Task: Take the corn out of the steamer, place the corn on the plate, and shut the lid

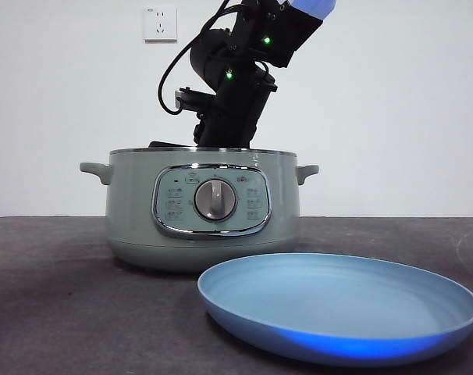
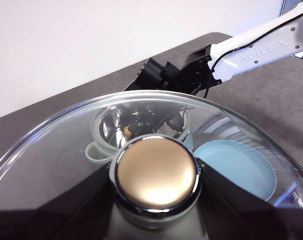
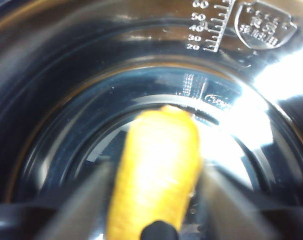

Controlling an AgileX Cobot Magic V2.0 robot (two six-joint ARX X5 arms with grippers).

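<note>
Right hand (image 3: 156, 220) down inside steamer (image 1: 135, 211), jaws either side of corn (image 3: 159, 170), grip uncertain; cob's long axis runs away between them. Left hand holds lid (image 2: 156, 172) by its knob, aloft.

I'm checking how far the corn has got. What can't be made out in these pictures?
- Front view: the corn is hidden by the steamer wall, and the right gripper is sunk below its rim.
- Right wrist view: the corn is blurred and cut off by the bottom edge; its kernels are unreadable.
- Left wrist view: the steamer is partly covered by the lid and its knob.
- Front view: the plate shows only at a low slant.
</note>
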